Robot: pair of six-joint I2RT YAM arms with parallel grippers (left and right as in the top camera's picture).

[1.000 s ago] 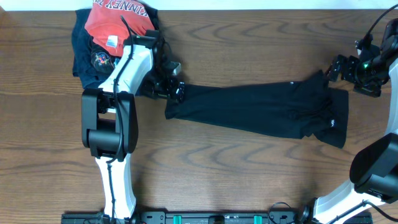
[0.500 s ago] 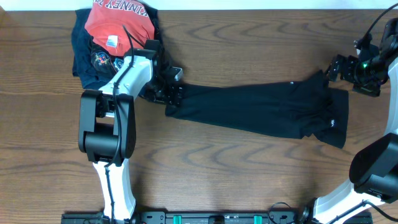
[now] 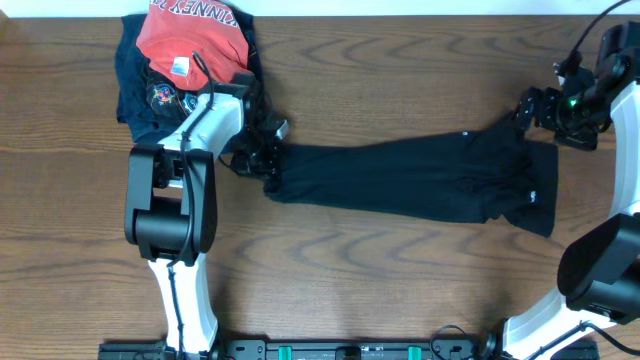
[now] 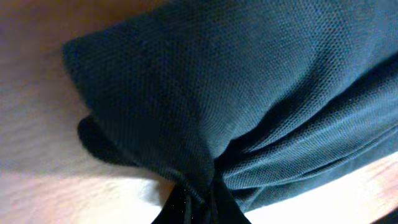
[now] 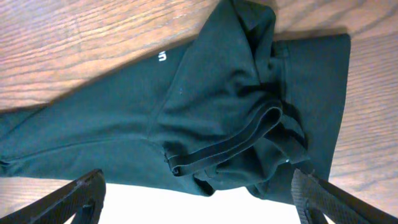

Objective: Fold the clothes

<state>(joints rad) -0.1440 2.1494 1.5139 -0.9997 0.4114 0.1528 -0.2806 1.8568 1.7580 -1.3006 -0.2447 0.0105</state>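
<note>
Black pants (image 3: 420,180) | left gripper (image 3: 268,158) pinching hem (fingers hidden) | right gripper (image 5: 198,186) apart

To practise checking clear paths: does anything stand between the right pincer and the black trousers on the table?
Nothing visible does. The right pincer hangs open at the waist end of the black trousers, with no object between them. The left pincer grips the leg end.
</note>
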